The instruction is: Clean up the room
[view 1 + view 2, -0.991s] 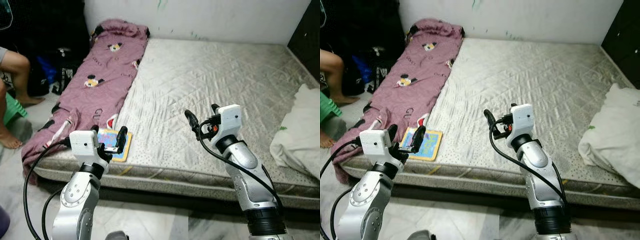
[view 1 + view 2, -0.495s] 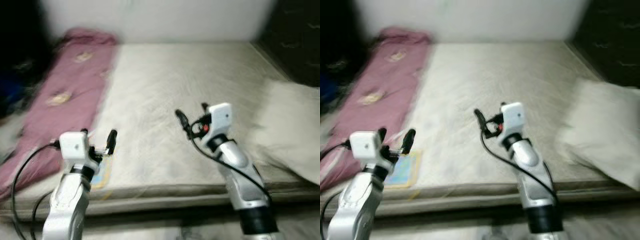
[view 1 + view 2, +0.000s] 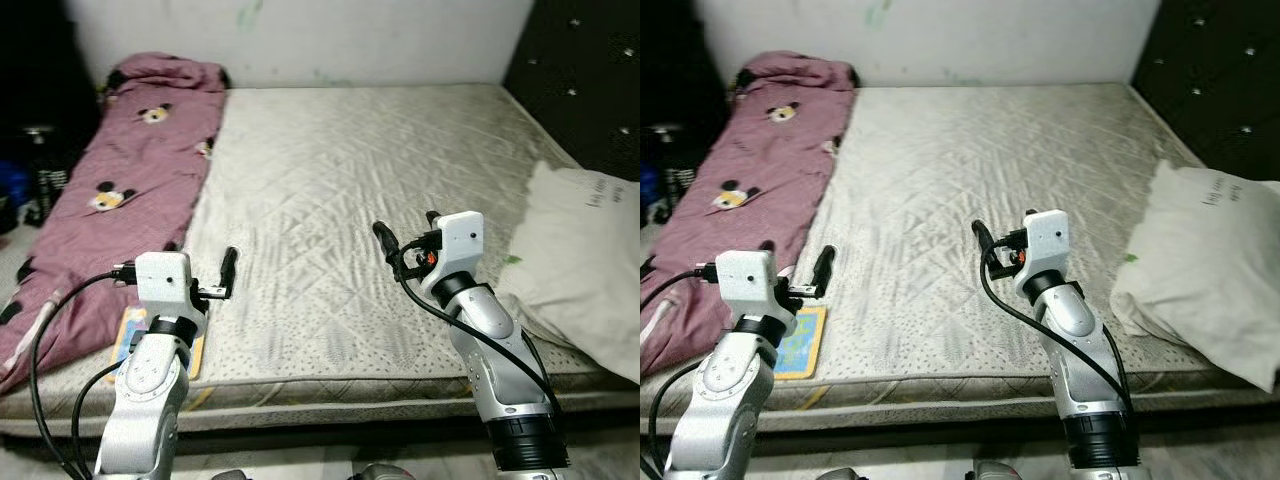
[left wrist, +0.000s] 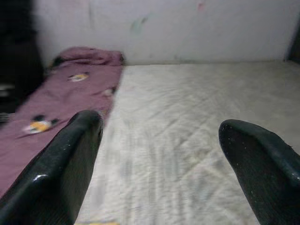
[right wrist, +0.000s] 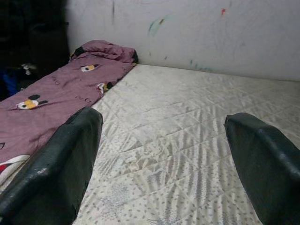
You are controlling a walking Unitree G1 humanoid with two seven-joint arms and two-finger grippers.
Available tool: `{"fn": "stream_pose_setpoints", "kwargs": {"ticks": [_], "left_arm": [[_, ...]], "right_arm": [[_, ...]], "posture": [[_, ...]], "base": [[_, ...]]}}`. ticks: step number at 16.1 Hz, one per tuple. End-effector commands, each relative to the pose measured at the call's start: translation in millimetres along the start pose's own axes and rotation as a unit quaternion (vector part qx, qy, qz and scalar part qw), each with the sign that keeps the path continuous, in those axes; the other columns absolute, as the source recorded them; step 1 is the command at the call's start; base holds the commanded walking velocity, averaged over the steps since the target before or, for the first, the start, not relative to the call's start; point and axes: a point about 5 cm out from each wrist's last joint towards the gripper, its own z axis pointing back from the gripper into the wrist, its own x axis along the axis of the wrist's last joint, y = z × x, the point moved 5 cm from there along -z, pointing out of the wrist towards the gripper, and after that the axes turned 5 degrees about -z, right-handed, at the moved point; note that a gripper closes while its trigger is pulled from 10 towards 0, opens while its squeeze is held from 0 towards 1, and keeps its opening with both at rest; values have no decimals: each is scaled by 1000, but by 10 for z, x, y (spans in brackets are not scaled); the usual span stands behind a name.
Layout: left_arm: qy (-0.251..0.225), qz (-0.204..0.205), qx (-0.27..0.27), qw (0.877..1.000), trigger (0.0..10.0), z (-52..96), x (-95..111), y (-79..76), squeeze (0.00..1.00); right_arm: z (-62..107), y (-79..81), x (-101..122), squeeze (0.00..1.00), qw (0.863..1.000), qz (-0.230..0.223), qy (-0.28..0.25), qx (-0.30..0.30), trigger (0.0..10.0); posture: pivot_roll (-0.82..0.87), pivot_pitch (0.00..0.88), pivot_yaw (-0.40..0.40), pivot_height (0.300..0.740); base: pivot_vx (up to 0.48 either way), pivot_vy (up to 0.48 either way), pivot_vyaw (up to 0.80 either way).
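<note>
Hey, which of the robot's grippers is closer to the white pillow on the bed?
The right. The right gripper hovers over the mattress beside the white pillow at the bed's right edge. The left gripper is on the far side, by the purple blanket.

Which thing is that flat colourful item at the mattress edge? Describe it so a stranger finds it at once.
Start at the grey quilted mattress and go to its near corner on the robot's left, beside the maroon cartoon-print blanket. There, under the left gripper, lies a small flat picture book. Its yellow border and blue cover set it apart from the bedding.
</note>
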Motion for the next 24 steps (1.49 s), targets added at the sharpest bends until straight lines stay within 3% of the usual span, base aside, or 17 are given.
{"fn": "stream_pose_setpoints", "kwargs": {"ticks": [1, 3, 19, 21, 24], "left_arm": [[-3, -18, 9, 1000, 10000, -7, 11, 27, 0], [12, 11, 10, 1000, 10000, 18, -53, 39, 0], [12, 11, 10, 1000, 10000, 18, -53, 39, 0], [12, 57, 13, 998, 10000, 114, -105, -39, 0], [12, 61, 16, 998, 10000, 120, -108, -32, 0]], "right_arm": [[16, -41, -5, 0, 1000, 1, 0, -11, 10000], [5, -15, -42, 0, 1000, 9, 4, -10, 10000], [5, -15, -42, 0, 1000, 9, 4, -10, 10000], [10, -74, -111, 0, 999, 5, 9, -36, 10000], [-5, -54, -118, 0, 999, 5, 11, -33, 10000]], "posture": [[-104, 0, -12, 740], [-99, 0, -12, 740], [-99, 0, -12, 740], [-89, 0, -39, 740], [-85, 0, -44, 740]], "base": [[0, 0, 0], [0, 0, 0], [0, 0, 0], [0, -307, 0], [0, -480, 0]]}}
